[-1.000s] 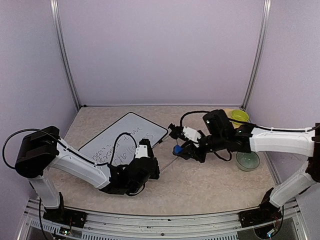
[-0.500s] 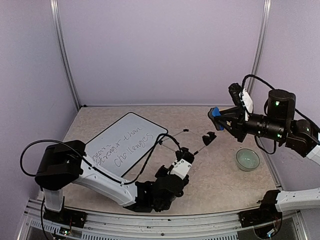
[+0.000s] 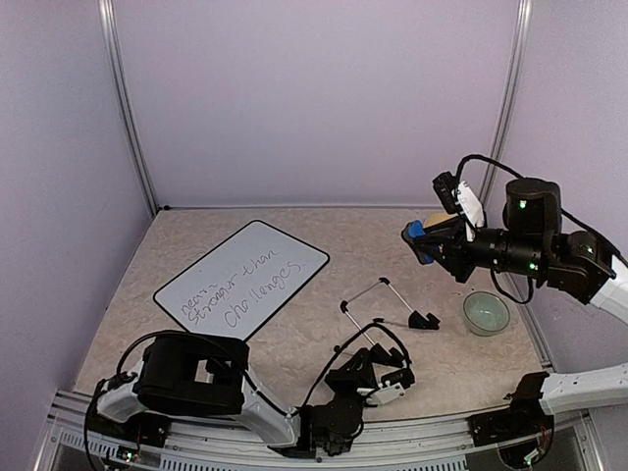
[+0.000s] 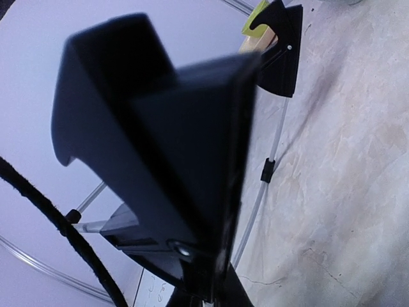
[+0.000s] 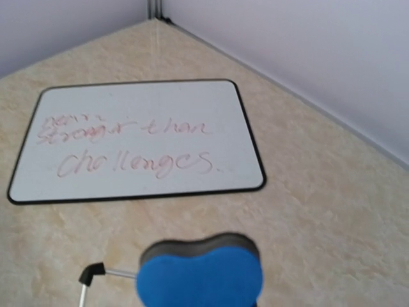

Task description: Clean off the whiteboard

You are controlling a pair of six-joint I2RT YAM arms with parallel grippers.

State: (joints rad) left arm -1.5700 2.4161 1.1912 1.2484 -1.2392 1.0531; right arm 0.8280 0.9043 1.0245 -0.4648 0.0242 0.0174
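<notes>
Nothing erased yet: right gripper point(image 3: 420, 237) clamps the eraser point(image 5: 200, 278) aloft, the fully written whiteboard point(image 5: 137, 137) ahead and below it; left gripper point(image 4: 185, 109) holding the wire stand.

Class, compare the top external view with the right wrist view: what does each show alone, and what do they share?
Only top external: the left claw low near the front edge, the right claw raised and holding the eraser, and a green dish. Only right wrist: the eraser's notched blue face, close up. Both: the eraser, the written-on whiteboard and the wire stand.

a robot lab cell: plain lilac walls point(image 3: 314, 98), metal frame posts point(image 3: 128, 108).
</notes>
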